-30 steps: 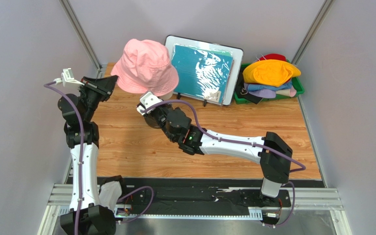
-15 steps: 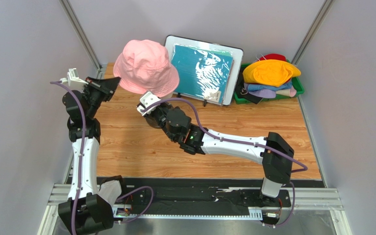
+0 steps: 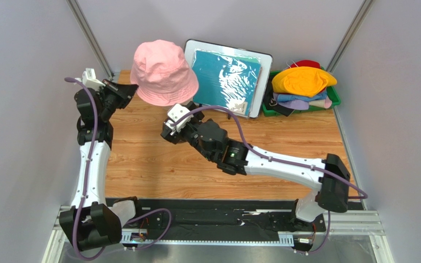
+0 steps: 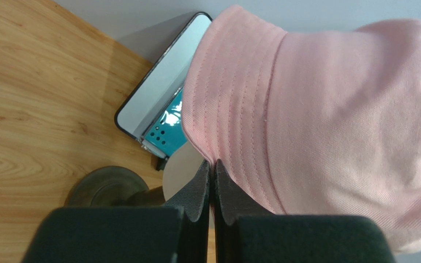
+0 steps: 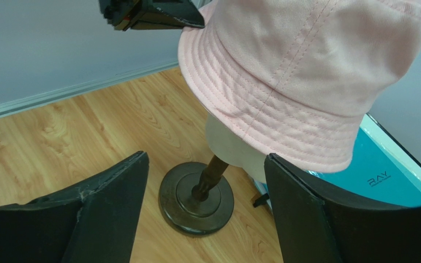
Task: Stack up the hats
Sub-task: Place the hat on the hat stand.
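Currently I see the left gripper [image 3: 129, 89] pinching the pink hat [image 3: 163, 71] at its 9 o'clock brim; right gripper [image 3: 167, 133] spread wide at 6 o'clock.

I'm holding the pink hat [image 3: 164, 73] by its left brim with my left gripper [image 3: 128, 91]. My right gripper [image 3: 167, 133] is hovering just in front of the hat. A teal sheet [image 3: 226, 74] is leaning just right of it, and a green tray [image 3: 334, 98] of piled hats [image 3: 303, 81] is sitting farther right.
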Motion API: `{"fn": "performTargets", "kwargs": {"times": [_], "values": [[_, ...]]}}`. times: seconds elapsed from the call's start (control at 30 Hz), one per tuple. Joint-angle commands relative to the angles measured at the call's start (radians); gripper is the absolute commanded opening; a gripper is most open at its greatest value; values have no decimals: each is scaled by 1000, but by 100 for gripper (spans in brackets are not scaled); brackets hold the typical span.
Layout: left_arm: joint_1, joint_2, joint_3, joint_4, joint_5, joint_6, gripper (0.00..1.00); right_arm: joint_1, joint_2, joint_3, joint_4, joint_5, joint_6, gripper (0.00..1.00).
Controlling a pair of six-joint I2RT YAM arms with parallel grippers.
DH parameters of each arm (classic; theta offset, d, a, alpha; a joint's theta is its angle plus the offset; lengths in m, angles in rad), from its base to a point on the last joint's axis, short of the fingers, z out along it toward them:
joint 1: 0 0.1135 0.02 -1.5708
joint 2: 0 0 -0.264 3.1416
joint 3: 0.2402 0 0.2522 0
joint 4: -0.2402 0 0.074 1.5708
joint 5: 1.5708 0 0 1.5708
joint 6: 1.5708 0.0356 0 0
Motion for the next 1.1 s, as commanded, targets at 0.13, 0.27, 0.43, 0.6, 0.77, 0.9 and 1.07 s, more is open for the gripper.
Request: {"fn": "performTargets", "kwargs": {"times": [0.13, 0.27, 0.43, 0.6, 0.77, 0.9, 1.07], "values": [[-43, 102, 186, -232, 15, 223, 0, -169, -259, 2, -305, -312, 398, 83], [-65, 149, 217, -246, 25, 253, 0, -423, -288, 51, -327, -623, 580, 82], [-73, 226, 283, -263, 68, 306, 0, -618, -193, 166, -309, -840, 751, 80], [-94, 307, 381, -309, 63, 375, 0, -699, -85, 168, -152, -993, 884, 78], [-109, 379, 398, -342, 69, 408, 0, -702, -18, 98, -47, -1042, 936, 78], [-109, 375, 379, -338, 63, 418, 0, -703, 30, 50, 85, -1085, 1023, 78], [-111, 392, 377, -346, 75, 433, 0, -702, 109, 58, 237, -1138, 1109, 78]]}}
